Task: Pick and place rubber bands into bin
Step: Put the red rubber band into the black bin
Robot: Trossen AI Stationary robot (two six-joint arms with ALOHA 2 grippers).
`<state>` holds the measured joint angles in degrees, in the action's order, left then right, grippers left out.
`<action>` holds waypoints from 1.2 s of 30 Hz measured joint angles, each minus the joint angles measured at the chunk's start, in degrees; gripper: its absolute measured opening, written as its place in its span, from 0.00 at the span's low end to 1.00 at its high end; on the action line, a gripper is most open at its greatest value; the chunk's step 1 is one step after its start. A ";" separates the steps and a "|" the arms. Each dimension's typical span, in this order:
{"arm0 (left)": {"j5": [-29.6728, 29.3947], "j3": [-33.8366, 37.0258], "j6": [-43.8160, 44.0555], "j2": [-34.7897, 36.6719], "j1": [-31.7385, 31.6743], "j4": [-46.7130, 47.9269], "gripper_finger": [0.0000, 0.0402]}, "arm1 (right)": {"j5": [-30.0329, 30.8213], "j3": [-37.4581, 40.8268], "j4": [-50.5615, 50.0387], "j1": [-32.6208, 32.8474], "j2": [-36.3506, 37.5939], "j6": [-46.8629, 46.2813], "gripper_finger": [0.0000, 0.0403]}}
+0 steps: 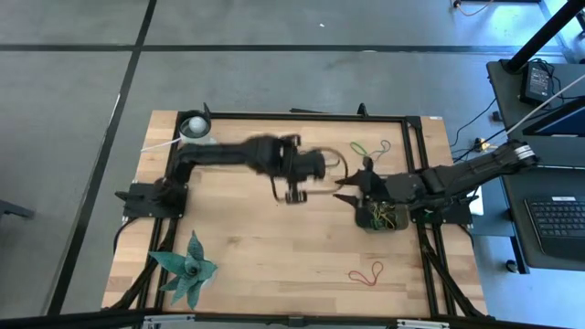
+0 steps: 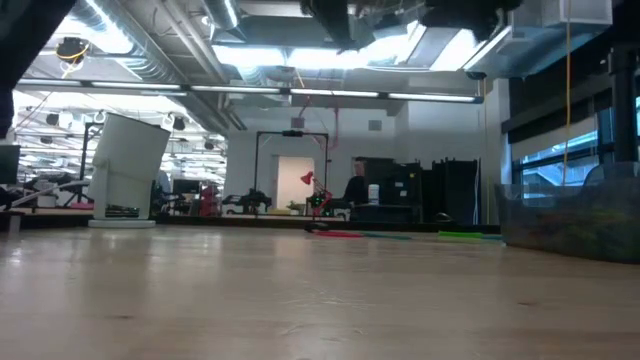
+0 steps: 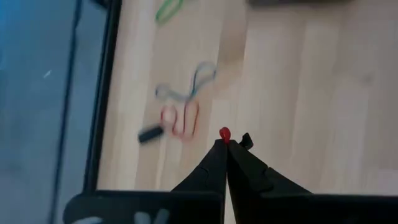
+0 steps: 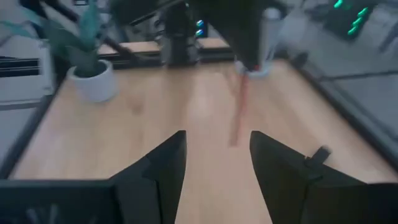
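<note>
My left gripper hangs above the table's middle, shut on a red rubber band. Just right of it and nearer, the dark bin sits on the table with several bands inside. My right gripper hovers open by the bin's far left corner, nothing between its fingers. More rubber bands lie flat on the wood: a green one at the far right, a red one near the front, and red and bluish ones below my left gripper. My left gripper pinches the red rubber band between its two fingertips; only a small red bit shows at the tips. The fingers slant down from the table's left. The band's free part hangs slack below them, clear of the table.
A white round cup stands at the far left corner and a green plant in a pot at the near left. A small black oblong piece lies beside the bands. A black frame edges the table. Bare wood spreads across the middle.
</note>
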<state>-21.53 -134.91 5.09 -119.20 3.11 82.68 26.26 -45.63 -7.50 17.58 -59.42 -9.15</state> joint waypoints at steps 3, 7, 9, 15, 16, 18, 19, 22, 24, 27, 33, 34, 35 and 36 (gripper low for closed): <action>7.63 0.00 -6.03 0.66 -4.50 -6.40 0.00 | 1.92 0.00 3.35 -1.51 -3.48 0.48 0.45; 16.22 0.00 -13.02 0.94 -8.27 -12.95 0.00 | 2.31 0.02 6.61 -4.99 -8.14 -1.14 0.45; 18.58 -0.01 -16.15 1.09 -9.09 -14.47 0.00 | 2.32 0.02 7.25 -6.64 -9.50 -4.20 0.45; 21.36 -0.02 -21.95 1.08 -10.47 -13.97 0.00 | 2.40 0.02 8.36 -10.55 -10.31 -10.23 0.45; 22.14 -0.02 -22.75 1.08 -10.61 -13.85 0.00 | 2.38 0.02 8.84 -11.05 -10.27 -10.25 0.45; 23.27 -0.02 -24.05 1.08 -10.91 -13.92 0.00 | 2.33 0.02 10.64 -11.75 -10.27 -10.13 0.46; 23.36 -0.02 -24.68 1.08 -10.93 -14.07 0.00 | 2.33 0.02 11.55 -12.03 -10.25 -10.08 0.46; 23.75 -0.02 -26.45 1.08 -10.88 -15.33 0.00 | 2.32 0.02 13.41 -12.83 -10.36 -8.68 0.50; 24.79 -0.02 -27.78 1.08 -10.86 -15.92 0.00 | 2.34 0.02 14.84 -13.39 -10.36 -7.04 0.53; 26.42 -0.02 -28.44 1.06 -10.88 -17.33 0.00 | 2.23 0.02 15.94 -14.43 -10.36 -6.89 0.57; 26.56 -0.02 -28.36 1.06 -10.88 -21.66 0.00 | 2.11 0.02 16.23 -14.93 -10.36 -4.65 0.52; 26.48 -0.02 -28.37 1.06 -10.88 -21.93 0.00 | 2.04 0.02 16.22 -14.89 -10.36 -2.93 0.48; 26.16 -0.02 -28.35 1.06 -10.88 -22.00 0.00 | 2.00 0.02 16.18 -14.88 -10.36 -1.04 0.43; 25.68 -0.02 -28.31 1.06 -10.88 -22.10 0.00 | 2.03 0.02 16.10 -14.90 -10.36 0.64 0.37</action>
<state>4.15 -134.93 -23.22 -118.15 -7.77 60.58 28.29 -45.60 8.60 2.68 -69.78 -8.51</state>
